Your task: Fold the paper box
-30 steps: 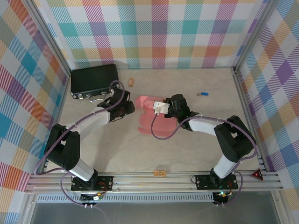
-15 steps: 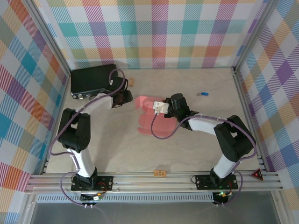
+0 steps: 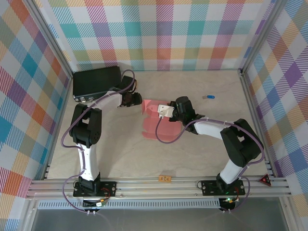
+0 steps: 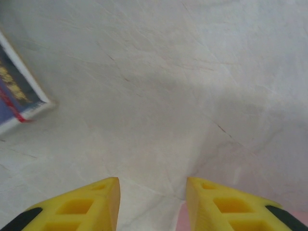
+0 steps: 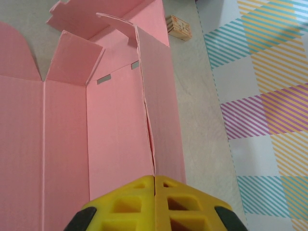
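Observation:
The salmon-pink paper box (image 3: 156, 127) lies mostly flat mid-table, flaps spread. In the right wrist view one long panel of the paper box (image 5: 115, 139) stands up along a crease, and my right gripper (image 5: 154, 180) is shut on that panel's near edge. From above, the right gripper (image 3: 166, 111) sits over the box's upper part. My left gripper (image 3: 137, 101) hovers at the box's far-left corner. In its own view the left gripper (image 4: 153, 192) is open over bare table, with a sliver of pink card (image 4: 182, 222) beside its right finger.
A black case (image 3: 95, 83) with latches sits at the back left, close behind the left arm. A small wooden block (image 3: 136, 84) lies beside it, a blue item (image 3: 210, 96) at the back right, and another wooden block (image 3: 164, 179) near the front rail. Plaid walls enclose the table.
The left arm has moved farther back, keeping its gripper near the box's left corner. The right arm and the box have not moved.

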You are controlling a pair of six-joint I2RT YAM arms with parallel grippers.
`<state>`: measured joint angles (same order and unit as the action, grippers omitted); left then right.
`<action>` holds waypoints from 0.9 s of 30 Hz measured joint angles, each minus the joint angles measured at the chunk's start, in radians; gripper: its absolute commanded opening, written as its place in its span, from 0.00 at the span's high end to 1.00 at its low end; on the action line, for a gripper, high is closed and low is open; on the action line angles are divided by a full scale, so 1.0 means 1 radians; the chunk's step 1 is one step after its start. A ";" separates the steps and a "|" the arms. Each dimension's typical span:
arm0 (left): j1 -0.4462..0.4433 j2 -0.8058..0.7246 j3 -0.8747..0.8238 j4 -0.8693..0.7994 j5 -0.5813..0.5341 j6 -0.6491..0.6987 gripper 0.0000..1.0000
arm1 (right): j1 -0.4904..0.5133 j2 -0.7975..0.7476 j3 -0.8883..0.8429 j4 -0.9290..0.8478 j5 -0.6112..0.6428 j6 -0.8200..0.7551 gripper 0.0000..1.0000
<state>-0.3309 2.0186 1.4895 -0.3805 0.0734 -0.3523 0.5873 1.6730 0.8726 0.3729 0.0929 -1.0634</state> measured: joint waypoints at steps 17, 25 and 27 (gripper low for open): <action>-0.002 -0.031 -0.162 0.106 0.218 0.057 0.62 | -0.006 0.000 0.013 -0.023 0.003 0.000 1.00; -0.002 -0.055 -0.187 0.153 0.259 0.059 0.63 | -0.012 0.000 0.022 -0.034 0.004 0.000 1.00; -0.002 -0.062 -0.187 0.155 0.256 0.058 0.63 | -0.012 0.002 0.027 -0.039 0.004 0.000 1.00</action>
<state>-0.3332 1.9564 1.3029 -0.2256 0.3290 -0.2939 0.5755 1.6749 0.8997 0.3336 0.0967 -1.0634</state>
